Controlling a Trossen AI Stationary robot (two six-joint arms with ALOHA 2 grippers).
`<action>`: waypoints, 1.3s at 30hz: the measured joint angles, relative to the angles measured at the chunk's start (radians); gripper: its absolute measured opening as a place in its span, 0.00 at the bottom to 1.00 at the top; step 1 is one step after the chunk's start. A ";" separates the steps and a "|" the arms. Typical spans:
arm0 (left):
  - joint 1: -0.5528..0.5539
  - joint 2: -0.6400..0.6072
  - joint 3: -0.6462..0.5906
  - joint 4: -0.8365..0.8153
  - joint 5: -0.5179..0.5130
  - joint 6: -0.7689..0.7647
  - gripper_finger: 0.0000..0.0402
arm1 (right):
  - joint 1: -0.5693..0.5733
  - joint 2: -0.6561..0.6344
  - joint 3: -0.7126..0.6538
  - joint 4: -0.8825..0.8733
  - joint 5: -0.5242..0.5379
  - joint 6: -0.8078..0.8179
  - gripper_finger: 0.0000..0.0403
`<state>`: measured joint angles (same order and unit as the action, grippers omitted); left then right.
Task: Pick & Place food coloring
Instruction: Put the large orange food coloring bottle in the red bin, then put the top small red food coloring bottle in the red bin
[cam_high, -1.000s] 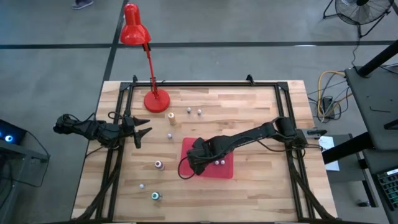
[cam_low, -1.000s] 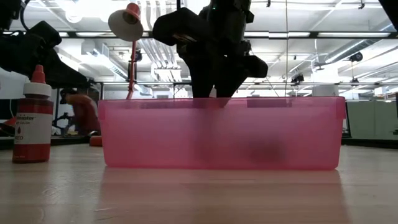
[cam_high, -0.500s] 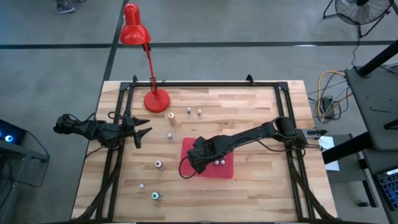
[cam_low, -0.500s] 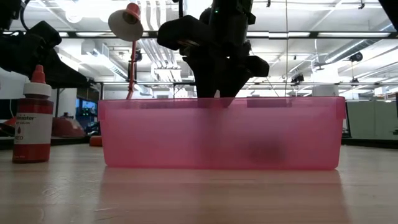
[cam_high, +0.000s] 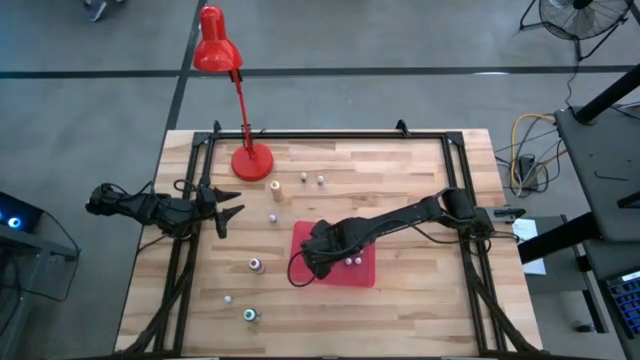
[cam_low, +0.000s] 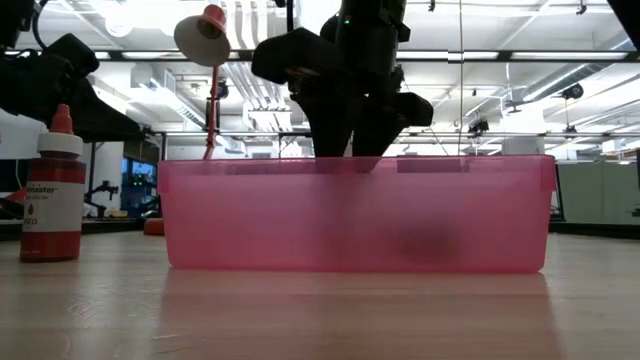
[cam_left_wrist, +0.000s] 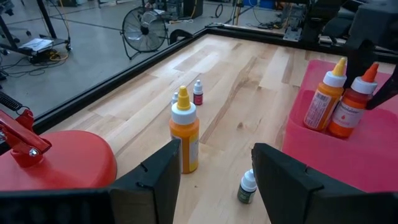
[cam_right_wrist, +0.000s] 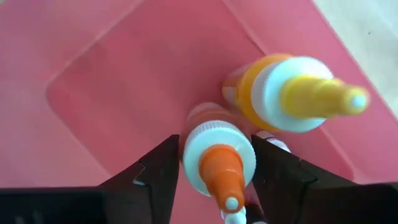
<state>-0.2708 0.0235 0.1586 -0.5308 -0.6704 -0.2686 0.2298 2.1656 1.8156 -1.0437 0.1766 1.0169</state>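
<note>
**Food coloring: several bottles in the pink bin, the rest loose on the counter**

High view: the food coloring lies in two groups. Two pale caps show inside the pink bin (cam_high: 336, 266), just beside the right pincer (cam_high: 318, 262), which hangs over the bin's left half. Other bottles stand scattered on the counter (cam_high: 420, 170) to the left of the bin, among them a tan-topped bottle (cam_high: 276, 186) near the base of the red lamp (cam_high: 251, 160). The left pincer (cam_high: 232, 214) waits well to the left of the bin, fingers apart and holding nothing.

Low view: the right arm comes down behind the bin's near wall. A red bottle (cam_low: 51, 190) stands on the counter well to the left of the bin.

Left wrist view: a yellow-capped orange bottle (cam_left_wrist: 185, 132) stands on the counter, a tiny green bottle (cam_left_wrist: 247, 187) nearer the bin, and two taller bottles stand inside the bin.

Right wrist view: the right pincer's fingers (cam_right_wrist: 154, 177) flank an orange-tipped bottle (cam_right_wrist: 219, 156) standing on the bin floor, right beside a yellow-tipped bottle (cam_right_wrist: 292, 94). Whether the fingers press the bottle or stand just clear of it I cannot tell.
</note>
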 joint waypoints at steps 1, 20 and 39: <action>0.000 0.000 0.000 0.000 0.000 0.000 0.42 | 0.000 0.001 0.000 0.000 -0.001 0.001 0.46; 0.000 0.000 0.000 0.000 0.000 0.000 0.42 | 0.004 -0.011 0.082 -0.085 0.034 -0.075 0.63; 0.000 0.000 0.000 0.000 0.000 0.000 0.42 | 0.016 -0.243 0.120 -0.170 0.186 -0.327 0.76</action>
<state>-0.2710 0.0234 0.1588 -0.5310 -0.6704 -0.2684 0.2462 1.9226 1.9355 -1.2136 0.3625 0.6903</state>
